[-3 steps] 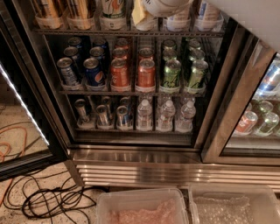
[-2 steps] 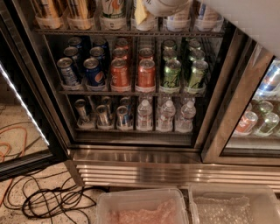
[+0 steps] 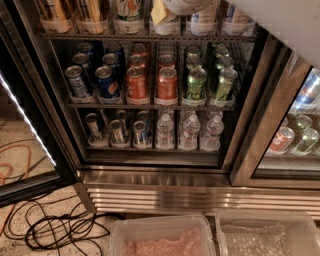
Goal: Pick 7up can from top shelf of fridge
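You have the fridge (image 3: 165, 177) open before you. Its door (image 3: 30, 150) is swung out at 9 o'clock with a lit strip along its edge, and the steel centre post (image 3: 260, 115) bounds the opening at 3 o'clock. Black and orange cables (image 3: 60, 227) sprawl on the floor at 7 o'clock, near the base grille (image 3: 165, 197). The white arm (image 3: 285, 25) fills the 1 o'clock corner.

The top shelf (image 3: 100, 36) runs across 12 o'clock, and the upper edge cuts off its cans. The 7up can (image 3: 129, 11) stands upright on it toward 11 o'clock, with gold-toned cans (image 3: 90, 12) to its left.

On the middle rack (image 3: 150, 104) sit lanes of blue cans (image 3: 106, 80), orange cans (image 3: 166, 82) and green cans (image 3: 196, 82). The lowest rack (image 3: 150, 148) holds silver cans (image 3: 117, 131) and water bottles (image 3: 190, 131). At 6 o'clock are two clear bins: the left bin (image 3: 117, 235) holds pinkish material, the right bin (image 3: 300, 230) crumpled clear wrap.

The gripper (image 3: 187, 6) hangs at 12 o'clock, just right of the 7up can and in front of the shelf's cans. Only its pale rounded body and a yellow fingertip show. You cannot tell whether it is open or closed, or whether it touches anything.
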Available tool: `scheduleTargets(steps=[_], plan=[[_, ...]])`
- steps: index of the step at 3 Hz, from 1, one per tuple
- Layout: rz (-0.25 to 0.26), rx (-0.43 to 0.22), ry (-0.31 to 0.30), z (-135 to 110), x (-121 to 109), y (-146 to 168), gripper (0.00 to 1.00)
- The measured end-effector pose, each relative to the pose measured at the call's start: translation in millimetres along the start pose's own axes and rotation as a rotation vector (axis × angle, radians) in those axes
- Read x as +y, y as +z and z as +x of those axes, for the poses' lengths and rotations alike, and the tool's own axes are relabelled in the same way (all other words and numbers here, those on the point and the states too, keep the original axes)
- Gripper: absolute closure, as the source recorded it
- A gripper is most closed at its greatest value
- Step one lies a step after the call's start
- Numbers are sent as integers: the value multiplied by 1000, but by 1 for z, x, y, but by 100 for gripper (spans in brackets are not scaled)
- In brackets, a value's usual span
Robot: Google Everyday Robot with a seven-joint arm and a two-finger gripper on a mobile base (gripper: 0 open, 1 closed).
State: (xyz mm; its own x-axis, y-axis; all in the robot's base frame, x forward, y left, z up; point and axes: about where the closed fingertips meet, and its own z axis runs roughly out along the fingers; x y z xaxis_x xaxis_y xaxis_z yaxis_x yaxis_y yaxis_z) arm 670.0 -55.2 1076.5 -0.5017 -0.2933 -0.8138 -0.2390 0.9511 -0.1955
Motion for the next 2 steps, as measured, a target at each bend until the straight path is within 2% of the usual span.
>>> scheduleTargets(steps=[2], plan=[[-56,-28,9,-19,12,6,29]])
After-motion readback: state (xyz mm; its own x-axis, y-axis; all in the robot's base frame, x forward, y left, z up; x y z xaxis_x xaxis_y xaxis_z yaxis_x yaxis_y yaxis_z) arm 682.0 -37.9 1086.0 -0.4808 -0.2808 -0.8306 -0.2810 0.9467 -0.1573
